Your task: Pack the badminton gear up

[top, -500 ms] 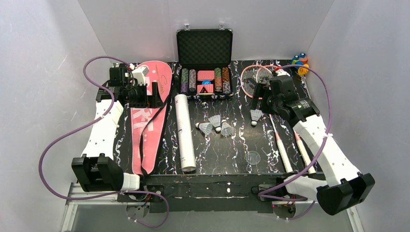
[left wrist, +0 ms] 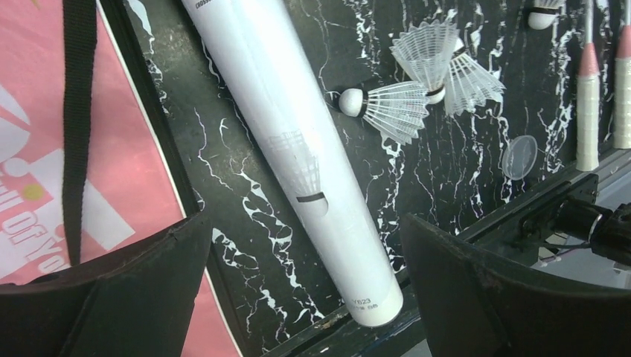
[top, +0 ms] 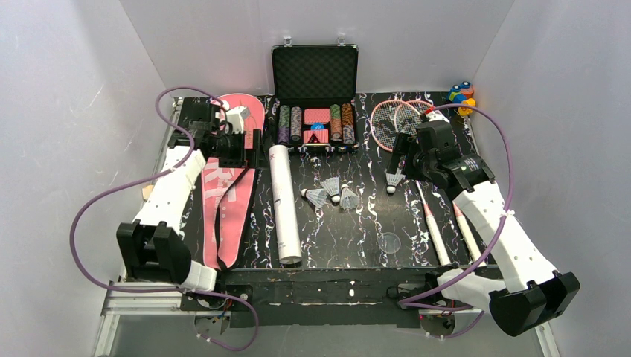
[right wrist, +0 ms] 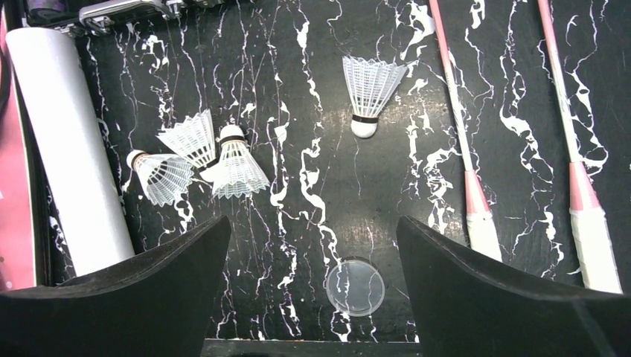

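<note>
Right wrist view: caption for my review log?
Open right tool above four loose shuttlecocks, clear lid, white tube, two racket shafts.

The black, white-veined table [top: 357, 223] carries a pink cover [top: 236, 212] along its left edge, with a white tube [top: 284, 204] just beside it. An open chip case [top: 315, 123] sits at the far edge. Three shuttlecocks [top: 331, 193] cluster mid-table and a fourth shuttlecock [top: 393, 178] lies apart. Two rackets [top: 387, 124] lie toward the right edge, a clear disc [top: 388, 243] rests near the near edge, and a toy [top: 461, 97] occupies the far right corner.

Four shuttlecocks [right wrist: 368, 93] [right wrist: 236, 165] [right wrist: 192, 137] [right wrist: 164, 177], two rackets [right wrist: 476, 201] [right wrist: 588, 212] and one clear lid [right wrist: 356, 286] are lying below the right gripper [right wrist: 312, 230]; one tube [left wrist: 298, 134] and one cover [left wrist: 37, 149] below the left gripper [left wrist: 305, 223].
</note>
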### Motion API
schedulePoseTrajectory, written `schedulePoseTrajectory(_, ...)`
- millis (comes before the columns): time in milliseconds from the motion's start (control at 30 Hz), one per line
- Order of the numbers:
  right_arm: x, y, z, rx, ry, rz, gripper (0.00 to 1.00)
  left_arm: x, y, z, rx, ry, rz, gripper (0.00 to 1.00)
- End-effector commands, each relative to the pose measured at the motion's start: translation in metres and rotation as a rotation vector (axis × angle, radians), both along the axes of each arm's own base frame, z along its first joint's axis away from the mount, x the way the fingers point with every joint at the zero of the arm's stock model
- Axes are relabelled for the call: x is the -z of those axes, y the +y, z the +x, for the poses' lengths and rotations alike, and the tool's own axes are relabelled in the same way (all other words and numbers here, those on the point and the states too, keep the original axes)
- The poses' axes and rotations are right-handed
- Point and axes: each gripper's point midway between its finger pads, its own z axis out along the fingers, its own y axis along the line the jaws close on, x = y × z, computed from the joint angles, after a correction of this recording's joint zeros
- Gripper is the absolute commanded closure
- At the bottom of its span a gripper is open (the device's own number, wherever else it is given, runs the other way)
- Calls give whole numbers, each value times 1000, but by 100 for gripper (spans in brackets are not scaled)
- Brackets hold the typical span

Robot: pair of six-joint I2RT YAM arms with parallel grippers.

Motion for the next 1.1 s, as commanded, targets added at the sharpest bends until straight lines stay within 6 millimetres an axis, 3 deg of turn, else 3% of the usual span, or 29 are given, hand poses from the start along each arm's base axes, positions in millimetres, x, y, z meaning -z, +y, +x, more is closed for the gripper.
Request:
schedulePoseTrajectory(0, -3, -9, -6, 19, -15, -27, 9, 1, -11, 19, -52, 6, 0, 2)
schedulePoseTrajectory(167, 2, -11, -9, 30, 2, -29, 8, 25, -29, 25, -59, 48, 44, 2)
schedulePoseTrajectory(333, 2, -12, -9, 37, 7, -33, 8, 55, -45, 19, -20, 76, 128, 2)
schedulePoseTrajectory(767, 1, -7, -5, 36, 10, -17, 8, 122, -37, 8, -27, 118, 300, 2)
schedulePoseTrajectory(1067, 6, -2, -4, 32, 20, 3, 7, 143, -60, -4, 86, 138, 308, 2)
